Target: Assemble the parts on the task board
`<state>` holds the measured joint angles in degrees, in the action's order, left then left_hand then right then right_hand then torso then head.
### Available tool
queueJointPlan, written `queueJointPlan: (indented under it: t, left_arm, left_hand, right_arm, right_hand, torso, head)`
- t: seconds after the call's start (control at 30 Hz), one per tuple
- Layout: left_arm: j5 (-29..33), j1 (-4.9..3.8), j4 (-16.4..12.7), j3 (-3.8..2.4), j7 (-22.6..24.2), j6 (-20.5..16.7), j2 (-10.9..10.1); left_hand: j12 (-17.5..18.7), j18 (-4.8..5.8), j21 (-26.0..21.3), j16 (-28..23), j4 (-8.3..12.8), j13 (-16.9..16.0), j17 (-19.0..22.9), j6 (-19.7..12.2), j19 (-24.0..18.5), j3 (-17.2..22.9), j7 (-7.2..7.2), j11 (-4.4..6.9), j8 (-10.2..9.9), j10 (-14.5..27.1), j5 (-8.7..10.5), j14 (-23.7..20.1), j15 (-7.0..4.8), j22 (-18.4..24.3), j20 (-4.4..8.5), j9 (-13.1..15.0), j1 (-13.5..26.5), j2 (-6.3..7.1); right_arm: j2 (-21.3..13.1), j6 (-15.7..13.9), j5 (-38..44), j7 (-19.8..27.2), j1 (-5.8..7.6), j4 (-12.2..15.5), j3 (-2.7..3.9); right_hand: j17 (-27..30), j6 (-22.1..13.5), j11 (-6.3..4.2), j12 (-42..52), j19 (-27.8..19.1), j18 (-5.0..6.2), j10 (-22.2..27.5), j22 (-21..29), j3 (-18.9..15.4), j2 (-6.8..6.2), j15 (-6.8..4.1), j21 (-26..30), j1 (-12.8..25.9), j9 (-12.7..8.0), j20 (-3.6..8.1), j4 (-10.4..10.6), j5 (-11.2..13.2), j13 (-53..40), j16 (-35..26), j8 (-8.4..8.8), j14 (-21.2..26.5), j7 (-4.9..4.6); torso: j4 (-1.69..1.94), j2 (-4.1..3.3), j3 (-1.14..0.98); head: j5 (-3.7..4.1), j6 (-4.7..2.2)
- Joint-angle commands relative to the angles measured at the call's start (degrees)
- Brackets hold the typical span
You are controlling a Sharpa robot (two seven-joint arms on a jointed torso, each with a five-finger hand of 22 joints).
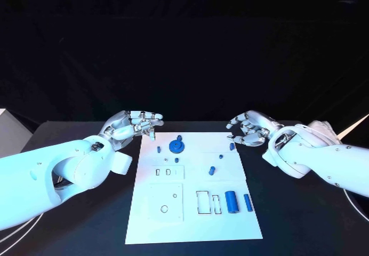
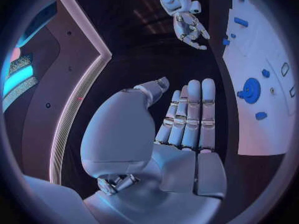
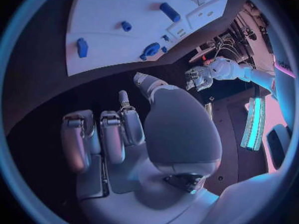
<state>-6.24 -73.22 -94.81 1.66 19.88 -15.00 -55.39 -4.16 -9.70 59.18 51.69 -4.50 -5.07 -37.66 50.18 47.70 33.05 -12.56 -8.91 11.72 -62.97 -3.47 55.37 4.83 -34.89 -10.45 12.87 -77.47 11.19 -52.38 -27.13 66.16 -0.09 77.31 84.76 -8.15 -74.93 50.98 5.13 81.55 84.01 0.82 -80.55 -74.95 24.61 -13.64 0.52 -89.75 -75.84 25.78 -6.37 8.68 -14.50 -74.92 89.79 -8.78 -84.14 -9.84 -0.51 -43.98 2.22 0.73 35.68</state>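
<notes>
— Blue parts are sitting all over the task board (image 1: 192,213): a round disc part (image 1: 177,145) near the far end, a fat cylinder (image 1: 231,201) and a slimmer peg (image 1: 247,202) lying side by side toward the near right.

— And the board is lying mid-table (image 1: 85,234), between the arms?

— Yes. The left robot hand (image 1: 135,126) is hovering just off the far left corner, fingers apart, gripping nothing. The right robot hand (image 1: 250,129) is hanging beside the far right corner, fingers curling loosely, also holding nothing.
</notes>
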Motion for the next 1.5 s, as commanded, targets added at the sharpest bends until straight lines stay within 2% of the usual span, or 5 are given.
queueJointPlan:
  t: [0.03, 0.3, 0.4, 0.67, 1.5]
  left_arm:
    - [-0.2, 0.02, 0.2, 0.03, 0.7, 1.2, 0.2]
    - [-0.2, 0.12, 0.9, 0.16, 0.8, 1.5, 0.4]
    - [-0.2, 0.15, 1.1, 0.17, 0.8, 1.6, 0.5]
    - [-0.2, 0.20, 1.2, 0.20, 0.9, 1.9, 0.5]
    - [-0.4, 0.23, 1.3, 0.21, 0.8, 2.2, 0.4]
  left_hand:
    - [-0.3, -0.85, 0.2, -0.3, 0.1, -0.1, 0.1, -0.4, -0.5, 0.2, -0.08, 0.10, -0.4, 0.5, -0.13, -0.3, -0.07, -0.1, 0.11, 0.0, -0.4, -0.16]
    - [-0.3, -0.85, 0.2, -0.3, 0.1, -0.1, 0.1, -0.4, -0.5, 0.2, -0.06, 0.11, -0.4, 0.5, -0.13, -0.3, -0.06, -0.1, 0.10, 0.1, -0.5, -0.16]
    - [-0.3, -0.85, 0.2, -0.3, 0.1, -0.1, 0.1, -0.4, -0.5, 0.2, -0.06, 0.11, -0.4, 0.5, -0.13, -0.3, -0.06, -0.1, 0.10, 0.1, -0.5, -0.16]
    - [-0.3, -0.85, 0.2, -0.3, 0.1, -0.1, 0.1, -0.4, -0.5, 0.2, -0.06, 0.11, -0.4, 0.5, -0.13, -0.3, -0.06, -0.1, 0.10, 0.1, -0.5, -0.16]
    - [-0.3, -0.85, 0.2, -0.3, 0.2, -0.1, 0.2, -0.4, -0.6, 0.2, -0.05, 0.11, -0.3, 0.5, -0.13, -0.4, -0.06, -0.1, 0.09, 0.1, -0.5, -0.16]
  right_arm:
    - [-0.9, 4.7, -2.7, 4.4, 0.03, -1.1, -0.01]
    - [-1.7, 6.0, -0.3, 5.7, -0.63, -4.3, -0.16]
    - [-1.1, 6.0, 0.5, 5.4, -1.03, -5.3, -0.19]
    - [1.3, 5.6, 1.7, 5.2, -2.80, -8.4, -0.24]
    - [6.4, 6.1, 3.5, 3.1, -4.96, -14.3, -0.23]
  right_hand:
    - [-15.1, -0.3, -0.07, -0.4, 6.0, -0.82, 0.5, -15.1, 0.0, -0.01, 0.36, -0.3, -0.9, -0.1, -0.45, -0.6, 0.5, -5.9, 0.2, 0.40, -5.9, 0.02]
    - [-15.1, -1.0, -0.08, -0.7, 6.0, -0.82, 0.8, -15.1, 0.1, -0.77, 0.34, -0.3, -2.2, -0.5, -0.43, -2.1, 2.5, -5.6, 0.2, 0.89, -5.9, 0.04]
    - [-15.1, -1.3, -0.06, -0.8, 6.0, -0.82, 0.9, -15.1, 0.0, -0.85, 0.37, -0.3, -2.3, -0.6, -0.43, -2.2, 2.7, -5.5, 0.2, 1.08, -5.9, 0.00]
    - [-15.1, -1.7, 0.00, -1.0, 6.0, -0.82, 1.0, -15.1, 0.0, -0.88, 0.40, -0.3, -2.9, -0.8, -0.46, -2.7, 2.5, -5.4, 0.2, 1.35, -5.9, -0.06]
    - [-15.1, -1.4, 0.06, -0.8, 6.0, -0.82, 0.8, -15.1, 0.6, 0.08, 0.47, -0.3, -3.1, -0.9, -0.52, -2.8, 2.1, -5.6, 0.2, 1.28, -5.9, -0.14]
  torso:
    - [-0.30, 0.27, -0.41]
    - [-0.62, 0.30, -0.82]
    - [-0.46, 0.27, -0.62]
    - [-0.35, 0.18, -0.46]
    - [-0.31, 0.30, -0.45]
  head:
    - [0.00, 0.20]
    - [-0.10, 0.45]
    - [0.01, 0.47]
    - [-0.12, 0.47]
    - [-0.31, 1.25]
